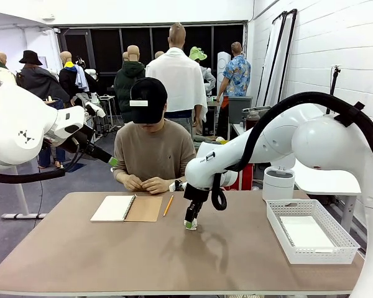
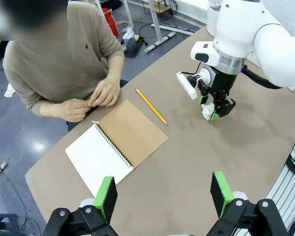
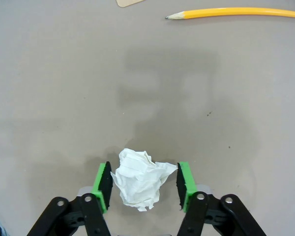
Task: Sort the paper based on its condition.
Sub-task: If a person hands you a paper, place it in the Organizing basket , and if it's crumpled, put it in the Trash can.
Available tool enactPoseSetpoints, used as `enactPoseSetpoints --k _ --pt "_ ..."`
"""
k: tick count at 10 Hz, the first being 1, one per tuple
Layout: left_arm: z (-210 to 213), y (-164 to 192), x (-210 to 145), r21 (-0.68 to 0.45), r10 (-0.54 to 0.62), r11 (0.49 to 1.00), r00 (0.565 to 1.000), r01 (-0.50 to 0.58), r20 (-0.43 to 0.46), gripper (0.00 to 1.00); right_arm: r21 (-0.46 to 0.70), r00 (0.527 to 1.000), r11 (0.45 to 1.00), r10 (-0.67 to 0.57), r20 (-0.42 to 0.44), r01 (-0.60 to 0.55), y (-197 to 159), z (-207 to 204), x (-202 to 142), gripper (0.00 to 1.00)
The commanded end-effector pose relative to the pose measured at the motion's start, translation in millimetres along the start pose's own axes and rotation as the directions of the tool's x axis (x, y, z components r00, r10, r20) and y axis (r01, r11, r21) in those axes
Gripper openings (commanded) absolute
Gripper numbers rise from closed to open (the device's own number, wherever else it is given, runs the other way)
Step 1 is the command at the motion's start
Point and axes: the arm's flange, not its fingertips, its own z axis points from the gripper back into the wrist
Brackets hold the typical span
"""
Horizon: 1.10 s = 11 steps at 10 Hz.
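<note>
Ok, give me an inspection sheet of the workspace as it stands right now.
Surface: brown table, flat.
Job's things: crumpled paper ball between the right hand's pads; flat sheet in the basket.
Clutter: open notebook, pencil, white canister.
Grippers: right hand low at the table around the ball, pads not visibly pressing it; left hand open, held above the table.
Cables: black hose along the right arm.
Surroundings: a person seated at the far side, hands together at the table edge.
</note>
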Motion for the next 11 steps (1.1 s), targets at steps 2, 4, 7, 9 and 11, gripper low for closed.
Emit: enactPoseSetpoints --k 2,4,7,9,11 --pt "0 0 -1 -0.012 -0.004 1.0 1.0 0.004 0.0 1.0 -0.009 1.0 1.0 0.002 -0.008 -0.002 -3 0 5 0.29" --pt "0 0 -1 -0.012 -0.004 1.0 1.0 0.004 0.0 1.0 -0.008 1.0 1.0 -0.022 -0.01 0.022 -3 2 3 0.29" --pt "0 0 -1 -0.012 -0.004 1.0 1.0 0.004 0.0 1.0 -0.001 0.996 0.997 -0.083 -0.026 0.083 2 33 -9 0.29" --pt "0 0 -1 -0.012 -0.004 1.0 1.0 0.004 0.0 1.0 -0.094 0.986 0.981 -0.168 0.014 0.168 -10 96 -35 0.29" --pt "0 0 -1 -0.012 -0.004 1.0 1.0 0.004 0.0 1.0 -0.176 0.952 0.936 -0.3 0.065 0.306 -34 148 -67 0.29"
